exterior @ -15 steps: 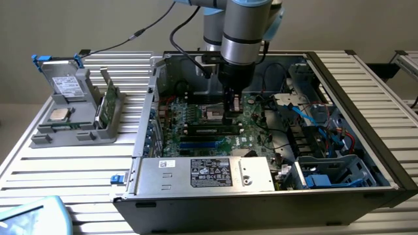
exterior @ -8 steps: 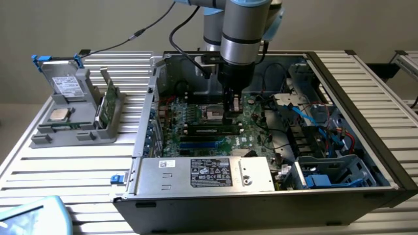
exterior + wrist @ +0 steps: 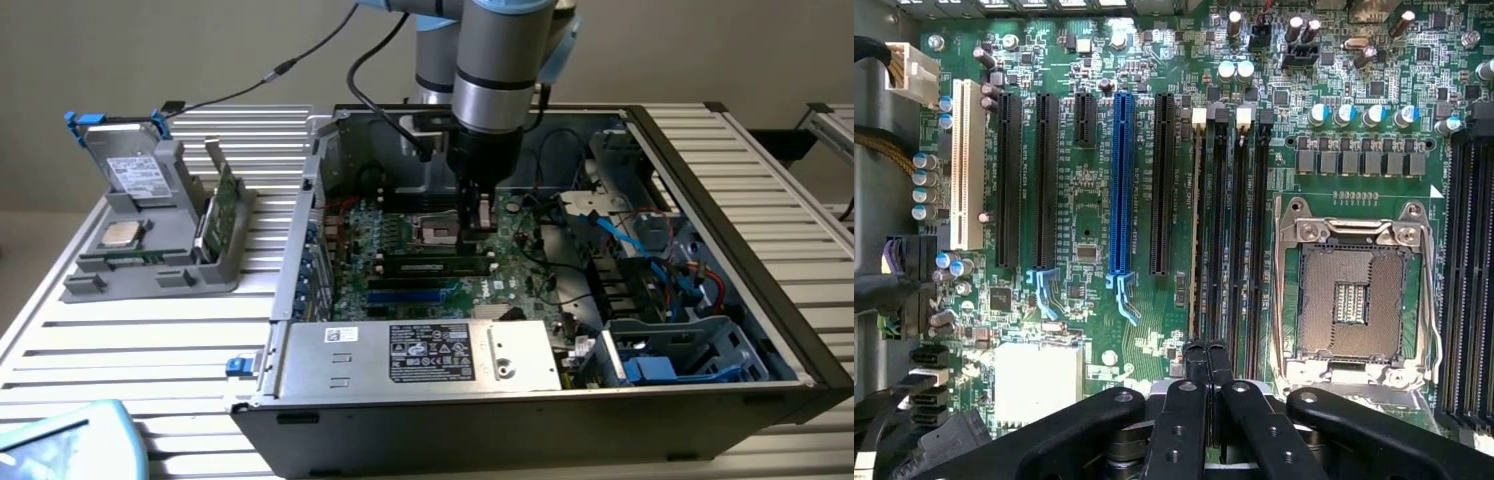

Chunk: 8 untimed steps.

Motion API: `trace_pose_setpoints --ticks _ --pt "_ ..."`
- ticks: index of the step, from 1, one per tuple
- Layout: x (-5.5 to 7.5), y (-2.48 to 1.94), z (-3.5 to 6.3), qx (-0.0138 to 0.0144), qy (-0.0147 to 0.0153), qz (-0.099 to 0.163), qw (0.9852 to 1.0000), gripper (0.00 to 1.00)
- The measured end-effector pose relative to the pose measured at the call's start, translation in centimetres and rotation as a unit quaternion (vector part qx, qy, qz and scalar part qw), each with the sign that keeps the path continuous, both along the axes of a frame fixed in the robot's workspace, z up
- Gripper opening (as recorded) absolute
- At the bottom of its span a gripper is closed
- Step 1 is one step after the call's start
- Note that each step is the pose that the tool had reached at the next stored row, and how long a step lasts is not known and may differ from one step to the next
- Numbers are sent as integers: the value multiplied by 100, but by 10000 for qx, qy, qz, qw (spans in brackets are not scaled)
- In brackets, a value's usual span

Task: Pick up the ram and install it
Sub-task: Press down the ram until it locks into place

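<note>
Pressing down with clenched jaws, gripping nothing, tips seemingly on the top edge of the ram (image 3: 427, 267), standing in a memory slot right beneath them. Shut, probably, to act as a blunt pusher for seating. Exterior view: the stick's labelled side, plus another green board (image 3: 220, 212) in the grey holder (image 3: 147, 270), well apart from the jaws. Wrist view: slot row (image 3: 1239, 230) and open processor socket (image 3: 1351, 300) just beside the jaws.
</note>
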<state>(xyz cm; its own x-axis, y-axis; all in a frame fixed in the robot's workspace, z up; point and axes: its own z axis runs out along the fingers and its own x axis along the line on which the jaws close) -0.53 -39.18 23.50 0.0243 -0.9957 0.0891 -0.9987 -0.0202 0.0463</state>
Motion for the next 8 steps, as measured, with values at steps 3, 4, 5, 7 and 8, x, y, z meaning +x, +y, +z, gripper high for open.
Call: trace_pose_setpoints --ticks 3,4,5,7,8 --pt "2 -7 -7 1 0 -1 10000 11" --pt "2 -8 -10 1 0 0 10000 11" --pt "3 -9 -12 0 0 0 10000 11" --pt "3 -11 -15 0 0 0 10000 11" --pt "3 -11 -17 0 0 0 10000 11"
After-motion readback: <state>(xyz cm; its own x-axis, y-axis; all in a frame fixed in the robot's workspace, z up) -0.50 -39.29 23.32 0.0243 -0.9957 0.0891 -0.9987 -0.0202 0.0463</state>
